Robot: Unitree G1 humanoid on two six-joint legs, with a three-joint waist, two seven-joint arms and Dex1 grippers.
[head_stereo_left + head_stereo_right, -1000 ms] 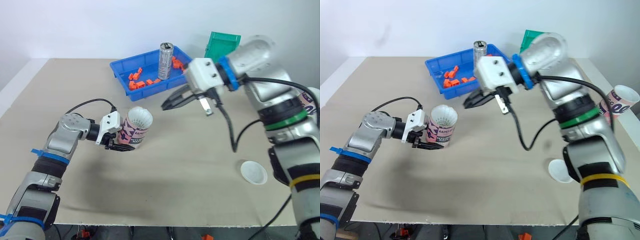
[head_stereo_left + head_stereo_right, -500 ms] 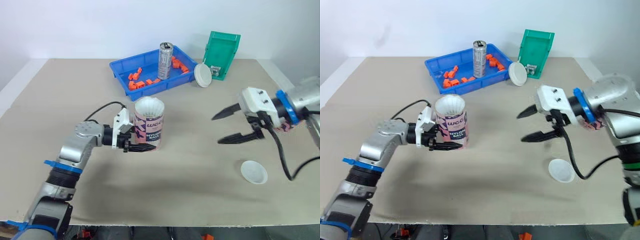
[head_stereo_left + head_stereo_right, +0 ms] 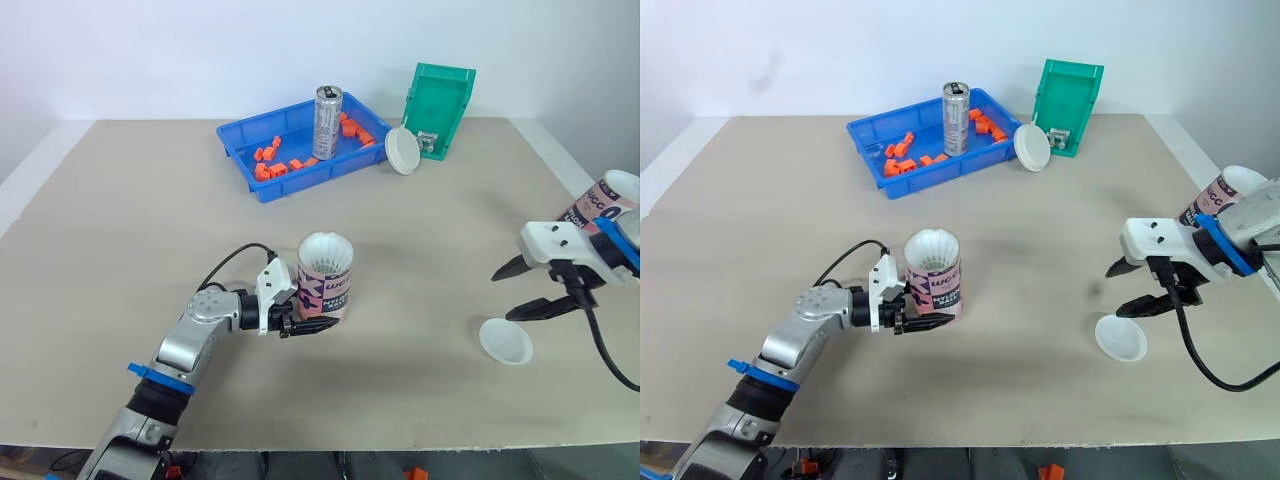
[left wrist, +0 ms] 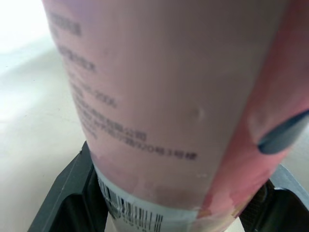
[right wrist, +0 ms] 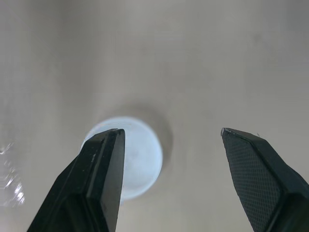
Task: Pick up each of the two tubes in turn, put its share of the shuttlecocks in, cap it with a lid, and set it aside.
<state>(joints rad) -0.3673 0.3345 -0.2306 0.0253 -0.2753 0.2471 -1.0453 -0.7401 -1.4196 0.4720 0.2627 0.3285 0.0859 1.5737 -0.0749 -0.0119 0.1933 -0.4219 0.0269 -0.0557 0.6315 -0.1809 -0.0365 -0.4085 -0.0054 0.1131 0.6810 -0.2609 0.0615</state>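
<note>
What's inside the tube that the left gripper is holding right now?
White shuttlecock feathers fill the mouth of the tube, up at its rim; the left gripper clasps its base. The tube's wall hides how many are stacked below.

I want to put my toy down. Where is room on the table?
Bare: the left of the table, and the middle between the tube and the flat lid. Crowded: the back, with blue tray, can, green bin, leaning lid.
</note>
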